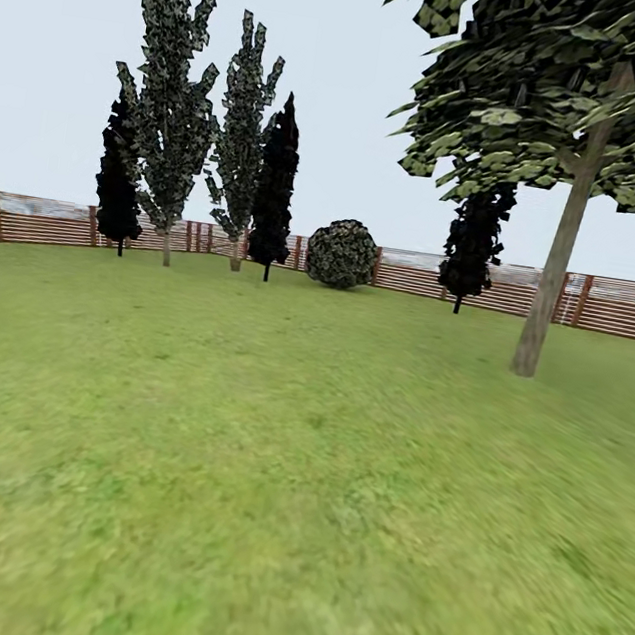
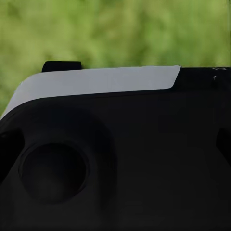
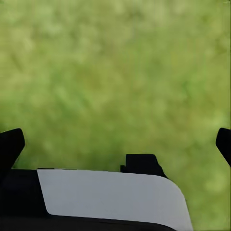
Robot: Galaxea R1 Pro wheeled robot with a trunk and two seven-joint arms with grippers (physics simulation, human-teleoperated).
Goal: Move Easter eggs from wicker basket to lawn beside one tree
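While I drove across the lawn (image 1: 295, 476), neither eggs nor basket were in sight. The tree (image 1: 555, 280) stood ahead to the right, short of the fence (image 1: 621, 310). The right gripper (image 3: 115, 142) looked wide over bare grass; the left's state I couldn't tell. I judged the eggs light, smooth, slippery: grip mid-body.
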